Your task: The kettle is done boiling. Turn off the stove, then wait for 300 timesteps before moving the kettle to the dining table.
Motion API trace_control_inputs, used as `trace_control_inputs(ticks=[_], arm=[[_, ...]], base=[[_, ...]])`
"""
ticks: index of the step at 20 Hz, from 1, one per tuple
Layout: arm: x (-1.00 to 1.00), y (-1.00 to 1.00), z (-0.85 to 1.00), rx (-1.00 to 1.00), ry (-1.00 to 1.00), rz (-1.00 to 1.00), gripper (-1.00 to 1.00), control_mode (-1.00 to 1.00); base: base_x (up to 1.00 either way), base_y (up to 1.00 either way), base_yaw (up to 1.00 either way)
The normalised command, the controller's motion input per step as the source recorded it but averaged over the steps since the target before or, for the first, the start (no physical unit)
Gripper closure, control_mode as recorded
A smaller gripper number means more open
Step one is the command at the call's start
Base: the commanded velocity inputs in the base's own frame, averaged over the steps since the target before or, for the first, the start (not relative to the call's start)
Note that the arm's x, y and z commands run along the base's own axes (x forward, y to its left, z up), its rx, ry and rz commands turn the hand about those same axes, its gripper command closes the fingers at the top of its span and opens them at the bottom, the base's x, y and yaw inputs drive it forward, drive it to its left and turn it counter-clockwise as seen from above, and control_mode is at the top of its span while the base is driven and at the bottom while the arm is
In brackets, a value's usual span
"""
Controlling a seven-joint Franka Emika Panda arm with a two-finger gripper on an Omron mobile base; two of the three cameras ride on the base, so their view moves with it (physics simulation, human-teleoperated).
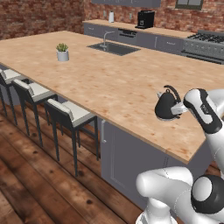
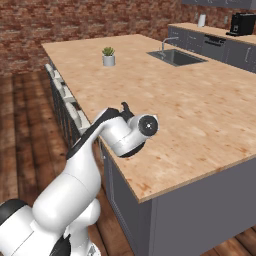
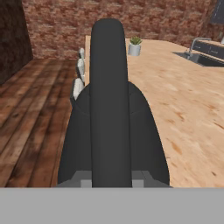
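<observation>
- Sitting near the edge of the wood-grain table (image 1: 109, 83), or held just over it, is the kettle (image 1: 166, 107); whether its base touches the top I cannot tell.
- Its arched handle (image 3: 110, 100) runs up the middle of the hand view, with the dark body spreading to both sides below it.
- The pincer (image 1: 180, 109) is pressed together on that handle, coming at the kettle from the arm's side; in the right base view the white wrist covers most of the kettle (image 2: 125, 108).
- The table is a large slab on a grey cabinet base, with a sink (image 1: 113, 47) and tap set into its far part.
- A small pot (image 1: 63, 54) holding a green plant stands well apart from the kettle, toward the far end.
- Cream-seated stools (image 1: 72, 113) line one long side, over a dark plank floor (image 1: 30, 175).
- Behind runs a red brick wall (image 1: 39, 17), a back counter with a black coffee machine (image 1: 145, 19), and the stove (image 1: 206, 43).
</observation>
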Motion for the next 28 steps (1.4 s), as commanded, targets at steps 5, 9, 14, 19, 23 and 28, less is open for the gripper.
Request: trace_control_inputs(ticks=[5, 9, 14, 19, 23, 28], arm=[[0.1, 0.0, 0.0, 0.0, 0.0, 0.0, 1.0, -1.0], [0.14, 0.0, 0.0, 0.0, 0.0, 0.0, 1.0, -1.0], [0.02, -0.01, 0.0, 0.03, -0.04, 0.05, 1.0, -1.0], [0.0, -0.09, -0.02, 0.03, -0.07, 0.09, 1.0, -1.0], [0.0, -0.1, 0.0, 0.0, -0.07, 0.09, 1.0, -1.0], [0.05, -0.01, 0.0, 0.0, 0.0, 0.04, 1.0, -1.0]], base=[[0.02, 0.0, 0.0], [0.0, 0.0, 0.0], [0.0, 0.0, 0.0], [0.0, 0.0, 0.0], [0.0, 0.0, 0.0], [0.0, 0.0, 0.0]])
